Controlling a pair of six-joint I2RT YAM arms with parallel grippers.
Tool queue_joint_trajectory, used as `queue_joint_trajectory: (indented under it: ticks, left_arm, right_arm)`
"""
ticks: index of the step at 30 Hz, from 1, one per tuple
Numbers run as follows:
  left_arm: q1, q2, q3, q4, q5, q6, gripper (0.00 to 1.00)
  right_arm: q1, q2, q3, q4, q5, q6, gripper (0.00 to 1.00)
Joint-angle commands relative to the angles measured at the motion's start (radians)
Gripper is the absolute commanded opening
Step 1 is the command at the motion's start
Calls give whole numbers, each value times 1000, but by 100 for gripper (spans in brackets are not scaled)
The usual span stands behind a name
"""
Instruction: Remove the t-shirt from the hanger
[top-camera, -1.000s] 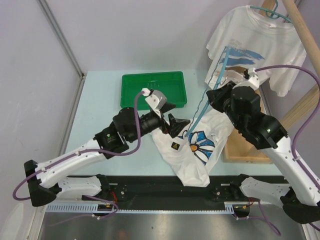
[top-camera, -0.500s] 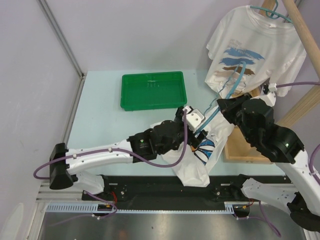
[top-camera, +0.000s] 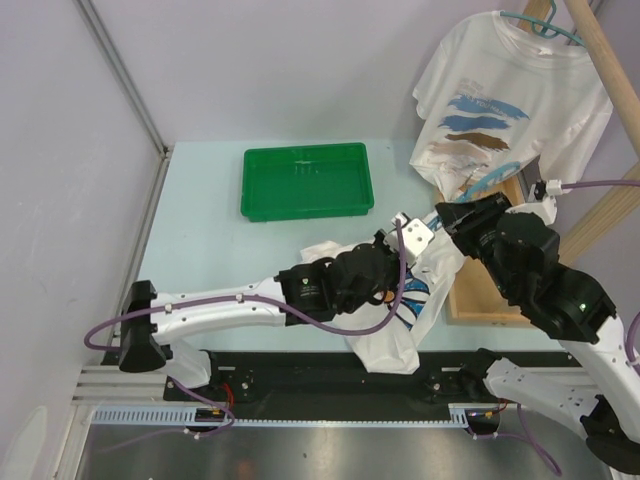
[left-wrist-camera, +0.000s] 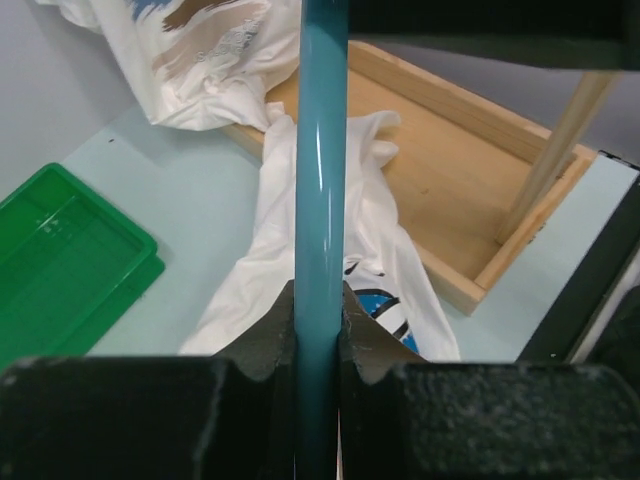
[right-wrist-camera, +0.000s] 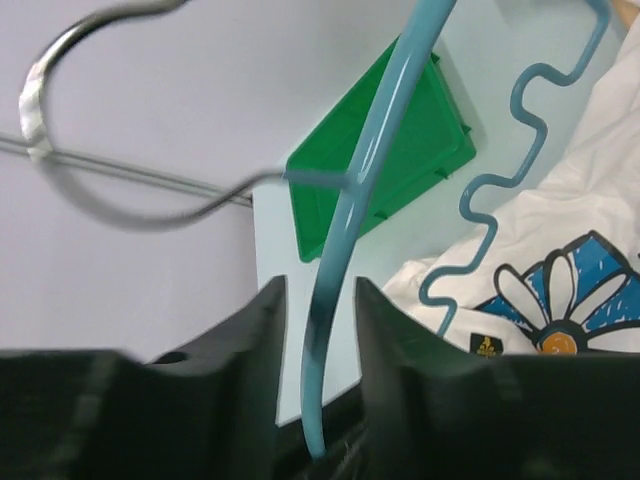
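Observation:
The white t-shirt (top-camera: 395, 335) with a blue flower print lies crumpled on the table between the arms, and shows in the wrist views (left-wrist-camera: 372, 190) (right-wrist-camera: 560, 300). The teal hanger (left-wrist-camera: 320, 180) is off the shirt and held above it. My left gripper (left-wrist-camera: 320, 300) (top-camera: 405, 258) is shut on the hanger's straight bar. My right gripper (right-wrist-camera: 318, 285) (top-camera: 447, 215) stands around a curved arm of the hanger (right-wrist-camera: 375, 150), open, with a gap on each side. The hanger's metal hook (right-wrist-camera: 60, 90) points up and left.
A green tray (top-camera: 305, 182) sits at the back of the table. A wooden rack base (top-camera: 480, 295) stands right of the shirt, its pole (top-camera: 600, 50) rising at the right. A second white t-shirt (top-camera: 510, 100) hangs there on another teal hanger (top-camera: 540, 25).
My left arm swung right from beside the tray to the hanger and shut on its bar. My right gripper's jaws have parted from the hanger, which now sits lower.

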Motion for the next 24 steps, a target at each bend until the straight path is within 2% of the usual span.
queue_joint_trajectory:
  ticks: [1,2,4,5,7,10,15,17,21,24]
  left_arm:
    - [27,-12,98,-89,-89,-63,0]
    - [27,-16,101,-100,-83,-64,0]
    - [33,-20,119,-146,-52,-73,0]
    - [47,-20,129,-167,-30,-87,0]
    - [67,-17,162,-233,61,-101,0]
    - [96,-25,196,-281,170,-92,0]
    - [140,-22,306,-370,345,-58,0]
    - [157,-8,381,-399,441,-43,0]
    - [160,119,573,-474,533,-8,0]
    - [160,237,779,-545,621,-7,0]
  right_arm:
    - [6,-58,0,32,-38,-146,48]
    - [6,-76,-5,31,-51,-169,57]
    - [6,-107,-17,29,-67,-238,68]
    - [6,-144,-25,32,-93,-261,78]
    - [6,-182,-48,52,-130,-355,84]
    - [6,-266,-58,42,-235,-456,84]
    - [6,-429,-87,28,-459,-596,77]
    - [5,-475,-72,5,-504,-627,66]
    - [-6,-581,-32,-52,-478,-630,57]
    - [-18,-612,11,-81,-455,-624,58]
